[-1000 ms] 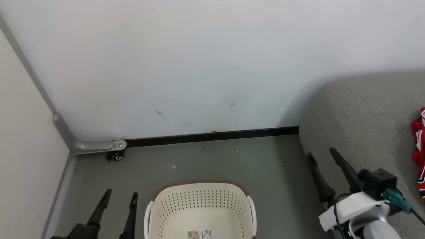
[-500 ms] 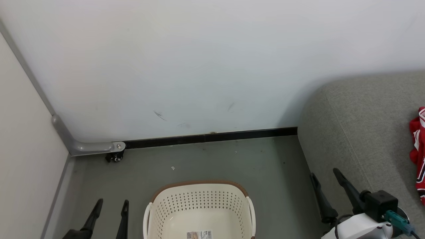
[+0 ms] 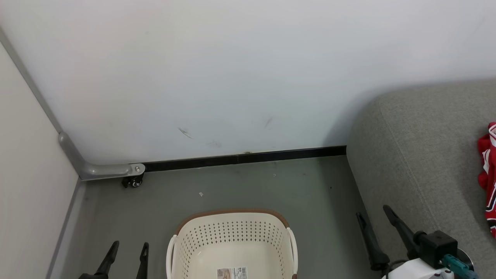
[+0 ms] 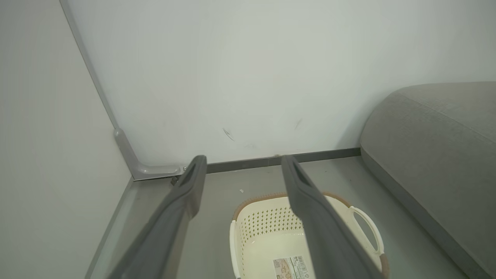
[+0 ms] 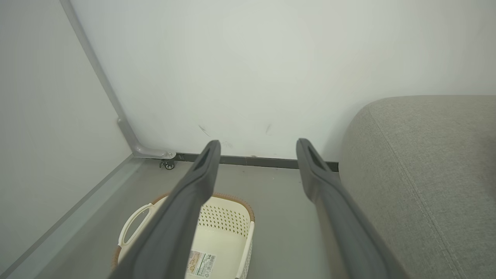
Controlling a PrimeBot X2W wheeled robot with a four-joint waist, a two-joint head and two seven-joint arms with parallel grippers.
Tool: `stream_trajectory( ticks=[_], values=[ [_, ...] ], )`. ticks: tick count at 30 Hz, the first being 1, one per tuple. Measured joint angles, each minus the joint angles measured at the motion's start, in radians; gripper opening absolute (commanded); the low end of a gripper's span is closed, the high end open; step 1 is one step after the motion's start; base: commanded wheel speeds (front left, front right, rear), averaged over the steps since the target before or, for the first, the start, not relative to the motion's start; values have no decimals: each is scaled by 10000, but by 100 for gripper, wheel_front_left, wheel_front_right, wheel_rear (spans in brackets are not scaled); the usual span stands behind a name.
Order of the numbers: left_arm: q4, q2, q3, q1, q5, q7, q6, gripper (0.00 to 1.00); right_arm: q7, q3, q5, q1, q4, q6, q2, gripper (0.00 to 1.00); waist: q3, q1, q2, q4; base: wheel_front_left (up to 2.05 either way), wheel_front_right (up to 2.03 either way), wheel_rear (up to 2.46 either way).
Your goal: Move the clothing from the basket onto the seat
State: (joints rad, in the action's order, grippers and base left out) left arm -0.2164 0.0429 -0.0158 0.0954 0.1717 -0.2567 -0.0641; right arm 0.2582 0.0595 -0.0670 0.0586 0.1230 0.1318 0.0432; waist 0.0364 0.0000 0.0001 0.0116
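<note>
where the grey floor (image 3: pixel 252 182) meets the white wall (image 3: pixel 232 77), the basket (image 3: pixel 232 232) stands upright at the bottom middle of the head view, its brown rim toward the wall, with its perforated sides and cream bottom uncovered and a paper label (image 3: pixel 232 272) lying on that bottom. the seat (image 3: pixel 418 155) occupies the right side, its rounded corner against the wall, near the basket but apart from it. the clothing (image 3: pixel 489 174), red with white and black trim, lies on the seat at the far right edge, cut off by the frame and well apart from the basket. the left gripper (image 3: pixel 130 245) rises at lower left, near the basket's left handle, jaws apart and holding nothing. the right gripper (image 3: pixel 372 211) rises at lower right, between basket and seat, jaws likewise apart and empty. in each wrist view the two dark fingers stand spread over the floor, with the basket low between them and the seat to the right. a black skirting strip (image 3: pixel 248 158) runs along the foot of the wall, and a small caster (image 3: pixel 133 181) sits under a grey frame (image 3: pixel 104 170) in the left corner.
</note>
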Motion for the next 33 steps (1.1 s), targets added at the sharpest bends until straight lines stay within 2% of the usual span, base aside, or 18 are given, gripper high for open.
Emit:
stream_trajectory(
  ticks=[11,33],
  values=[
    [-27,-12,86,-13,-148,0,-12,100,0,10,61,0,-138,0,-12,100,-76,0,0,33,0,0,0],
    [2,-29,247,-18,508,0,-282,100,0,113,56,22,-169,0,-17,100,-60,0,0,74,0,0,0]
  ],
)
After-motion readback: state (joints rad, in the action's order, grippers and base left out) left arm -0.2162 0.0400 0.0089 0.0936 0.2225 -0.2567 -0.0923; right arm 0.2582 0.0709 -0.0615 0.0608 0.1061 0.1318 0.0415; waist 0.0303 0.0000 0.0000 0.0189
